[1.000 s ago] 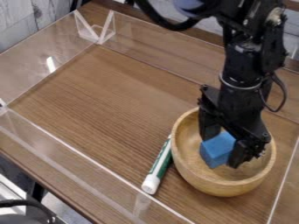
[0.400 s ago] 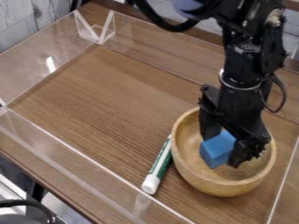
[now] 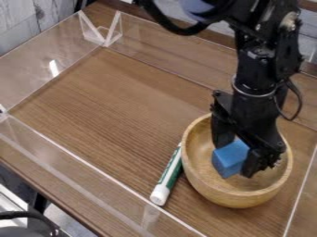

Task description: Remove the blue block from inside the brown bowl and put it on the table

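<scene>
Moved: nothing I can make out since the last frame.
Blue block (image 3: pixel 229 158): inside the brown bowl (image 3: pixel 198 176), between my gripper's (image 3: pixel 238 159) fingers (snug in there).
Gripper: closed on the block.
Arm (image 3: pixel 254 69): reaching down into the bowl.

The single camera looks obliquely down from above the table (image 3: pixel 93 111), close enough to crop the arm (image 3: pixel 247 56).

Only a slight shift of the arm (image 3: pixel 257 67).
</scene>
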Controlling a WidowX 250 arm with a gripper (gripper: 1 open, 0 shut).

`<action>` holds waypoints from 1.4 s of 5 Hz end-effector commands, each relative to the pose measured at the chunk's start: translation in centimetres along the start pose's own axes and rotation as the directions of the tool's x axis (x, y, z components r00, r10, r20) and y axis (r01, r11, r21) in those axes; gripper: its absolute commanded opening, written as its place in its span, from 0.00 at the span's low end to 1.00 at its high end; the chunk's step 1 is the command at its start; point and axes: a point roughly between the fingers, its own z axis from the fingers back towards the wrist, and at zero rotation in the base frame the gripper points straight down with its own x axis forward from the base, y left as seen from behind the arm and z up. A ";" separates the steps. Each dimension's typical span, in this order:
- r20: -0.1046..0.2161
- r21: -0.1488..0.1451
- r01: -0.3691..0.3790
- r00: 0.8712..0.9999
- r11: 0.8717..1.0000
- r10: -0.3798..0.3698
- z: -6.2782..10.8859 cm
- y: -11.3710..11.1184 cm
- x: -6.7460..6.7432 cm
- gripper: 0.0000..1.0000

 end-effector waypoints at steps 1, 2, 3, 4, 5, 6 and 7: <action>0.039 0.003 0.014 0.999 1.000 -0.014 0.5 0.0 0.6 1.00; 0.042 0.002 0.015 0.999 1.000 -0.015 0.0 0.0 0.5 1.00; 0.044 0.001 0.015 0.999 1.000 -0.015 -0.4 0.1 0.5 0.00; 0.040 0.003 0.014 0.999 1.000 -0.014 0.1 0.2 0.5 0.00; 0.036 0.007 0.011 0.999 1.000 -0.011 0.7 0.3 0.4 0.00; 0.034 0.011 0.006 0.999 1.000 -0.006 1.4 0.4 0.4 0.00; 0.030 0.015 0.002 1.000 1.000 -0.003 2.1 0.6 0.3 0.00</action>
